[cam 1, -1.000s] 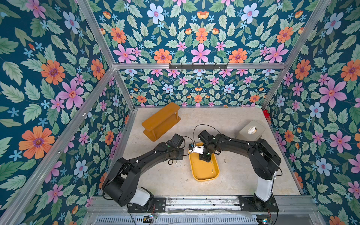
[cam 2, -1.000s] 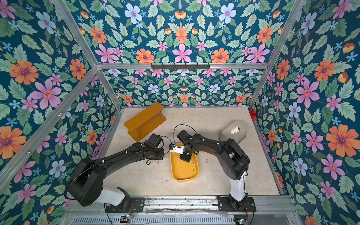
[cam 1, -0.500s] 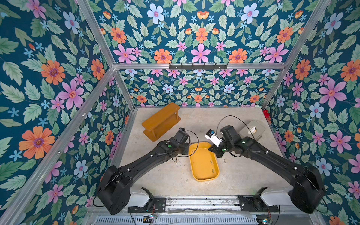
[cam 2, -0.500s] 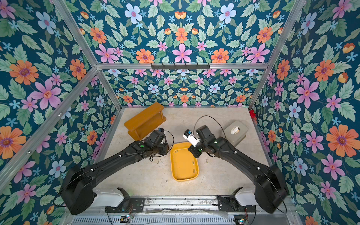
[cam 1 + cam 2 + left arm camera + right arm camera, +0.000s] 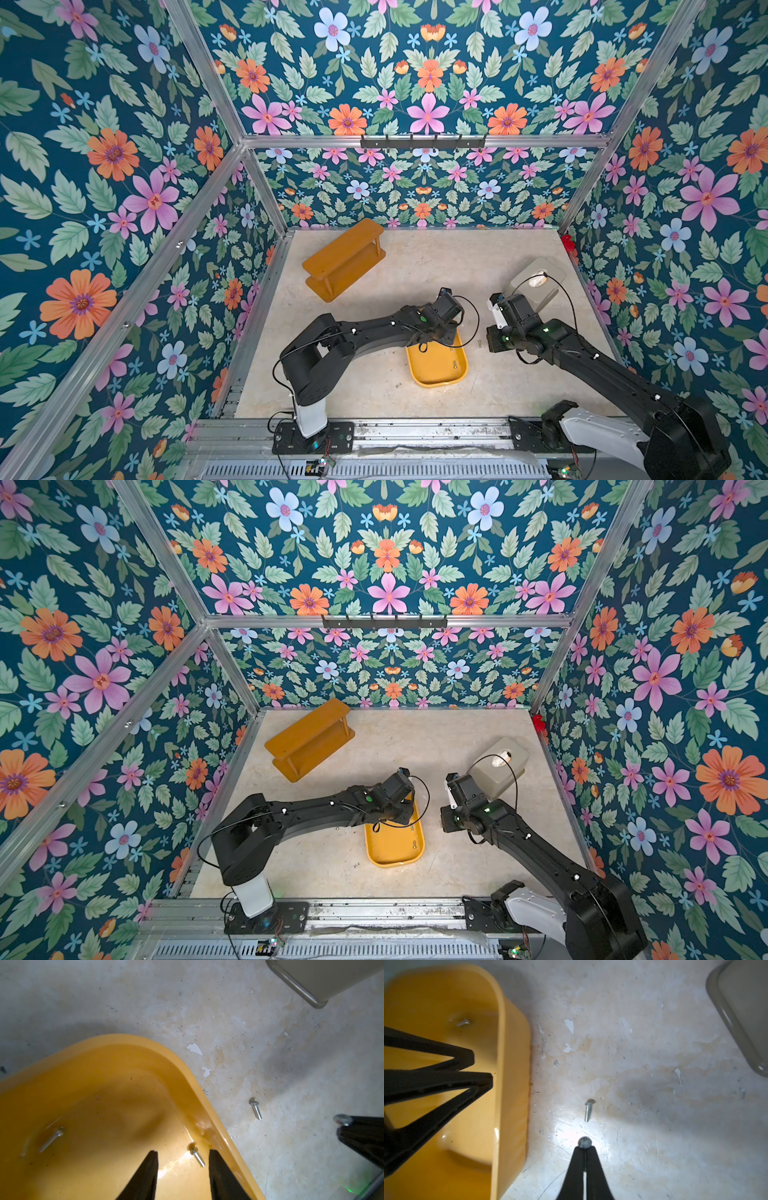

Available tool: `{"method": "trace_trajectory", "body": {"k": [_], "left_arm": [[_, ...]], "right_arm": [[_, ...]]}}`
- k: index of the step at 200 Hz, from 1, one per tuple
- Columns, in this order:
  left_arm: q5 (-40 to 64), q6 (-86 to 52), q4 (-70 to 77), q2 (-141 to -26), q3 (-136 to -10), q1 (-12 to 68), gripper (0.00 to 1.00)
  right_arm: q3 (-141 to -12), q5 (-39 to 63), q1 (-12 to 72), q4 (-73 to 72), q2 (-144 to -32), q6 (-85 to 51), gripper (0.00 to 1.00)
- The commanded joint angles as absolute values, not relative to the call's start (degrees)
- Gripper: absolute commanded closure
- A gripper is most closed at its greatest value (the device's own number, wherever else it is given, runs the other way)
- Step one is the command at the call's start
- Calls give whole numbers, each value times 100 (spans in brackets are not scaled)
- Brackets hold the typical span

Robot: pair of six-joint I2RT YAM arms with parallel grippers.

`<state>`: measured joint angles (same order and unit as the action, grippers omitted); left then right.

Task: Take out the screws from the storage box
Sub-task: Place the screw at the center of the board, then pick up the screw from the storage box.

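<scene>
— While the right gripper [image 5: 584, 1148] pinches its held screw [image 5: 584, 1141], who's nearer?
— Left gripper [image 5: 183, 1152]: jaws spread inside the storage box [image 5: 116, 1041], tray screw [image 5: 197, 1156] between its fingertips [image 5: 150, 1164], shaft roughly along them.

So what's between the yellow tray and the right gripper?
One loose screw lies on the table, touching neither tray nor right gripper; see the left wrist view.

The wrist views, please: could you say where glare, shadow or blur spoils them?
Left wrist view: a soft shadow crosses the storage box floor, and one screw there looks smeared. Right wrist view: bright glare whitens the table just ahead of the right gripper.
</scene>
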<state>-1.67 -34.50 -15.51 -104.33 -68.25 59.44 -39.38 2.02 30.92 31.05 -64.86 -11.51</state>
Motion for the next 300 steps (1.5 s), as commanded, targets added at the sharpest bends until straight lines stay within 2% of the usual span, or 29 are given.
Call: {"method": "trace_trajectory", "body": {"k": [1, 83, 111, 136, 172, 227, 262, 300], "left_arm": [[-229, -3632, -1332, -10626, -6899, 6027, 54], [-307, -3990, -1152, -10749, -6604, 6184, 52], [-187, -3947, -1254, -11007, -6740, 6213, 53], [-263, -3896, -1441, -11089, -6811, 6232, 55], [-142, -3884, -1588, -11160, -6837, 6293, 59], [-332, -3912, -1952, -11004, -6820, 6430, 59], [-249, -3911, -2068, -11130, -6847, 6476, 62], [-240, -3895, -2053, -11334, -6931, 6486, 61]], "right_arm": [[-3956, 17, 3099, 3190, -6577, -1598, 100], [-4008, 315, 3098, 3065, -7562, -2298, 100], [-4070, 394, 3100, 3034, -7759, -2267, 94], [-4105, 378, 3101, 3094, -7922, -2221, 83], [-4126, 343, 3098, 3102, -7896, -2237, 75], [-4241, 473, 3118, 3051, -7611, -2314, 75], [-4342, 462, 3232, 3119, -7538, -2342, 76], [-4275, 453, 3356, 2980, -7607, -2391, 77]]}}
